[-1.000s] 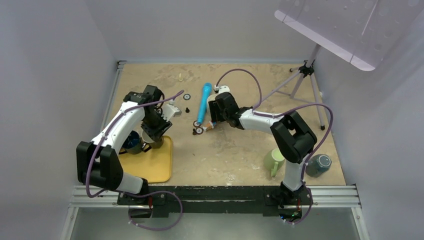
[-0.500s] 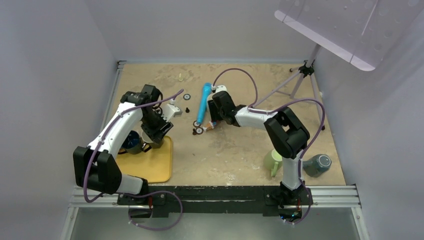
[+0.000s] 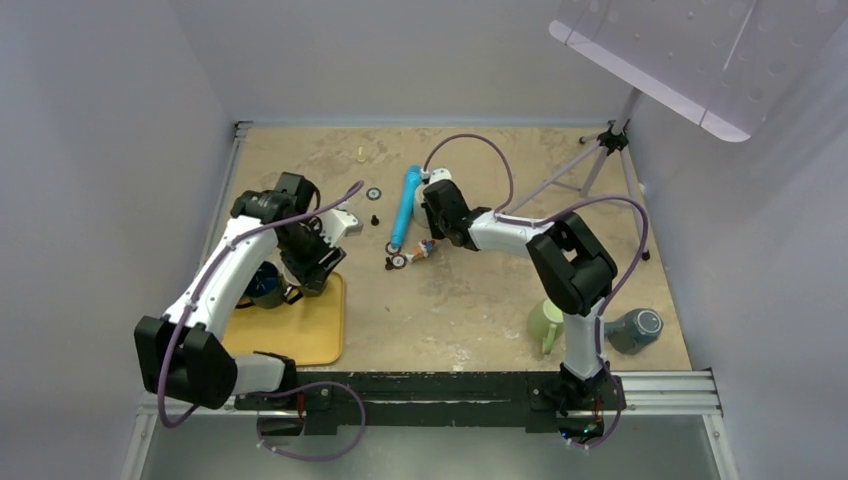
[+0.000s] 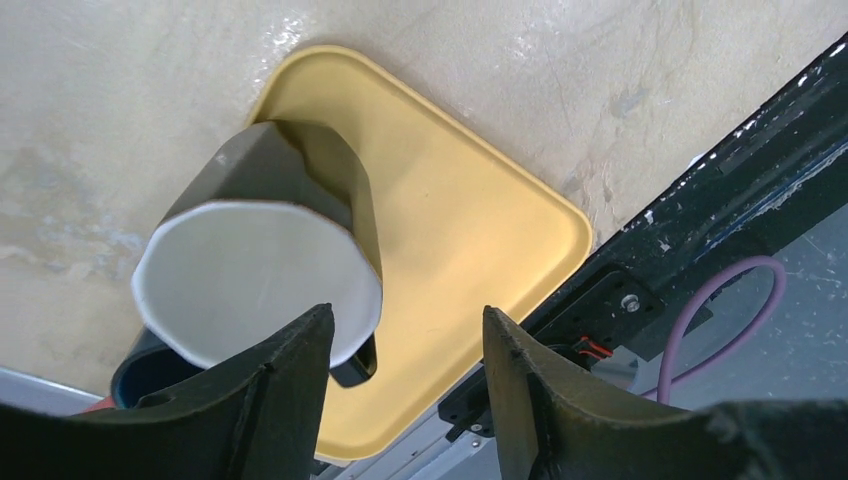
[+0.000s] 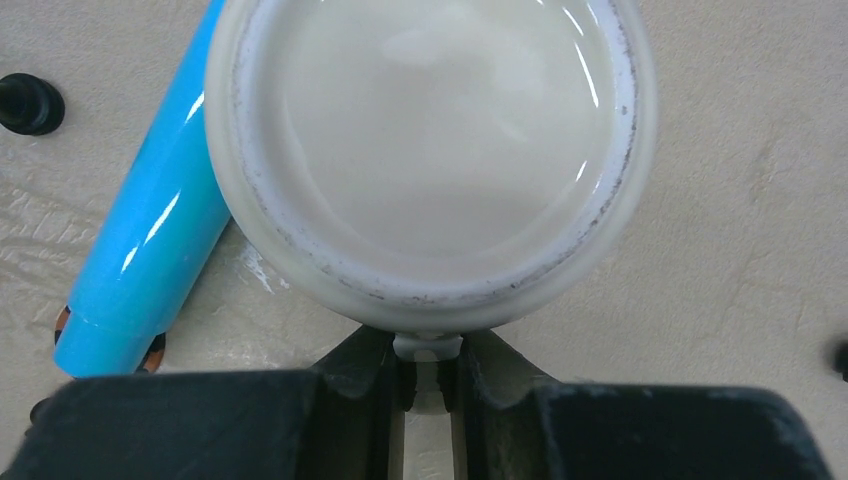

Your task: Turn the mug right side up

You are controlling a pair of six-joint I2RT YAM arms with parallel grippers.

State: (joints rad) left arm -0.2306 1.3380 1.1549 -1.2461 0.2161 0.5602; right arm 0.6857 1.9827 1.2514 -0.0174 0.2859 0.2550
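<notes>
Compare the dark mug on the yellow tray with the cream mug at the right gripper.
The dark mug is faceted and shows its open mouth; the cream mug is round and shows its base. The left gripper stands open by the dark mug; the right gripper pinches the cream mug's handle. Both have handles.

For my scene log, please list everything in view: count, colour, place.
tray: 1, yellow, near left
dark mug: 1, white inside, upright on tray
blue mug: 1, dark blue, on tray
white mug: 1, cream, base up, centre
tube: 1, light blue, beside white mug
green mug: 1, pale green, near right
grey mug: 1, blue-grey, right edge
small parts: several, black, centre
tripod: 1, grey, far right
left gripper: open, by dark mug
right gripper: shut on white mug's handle
</notes>
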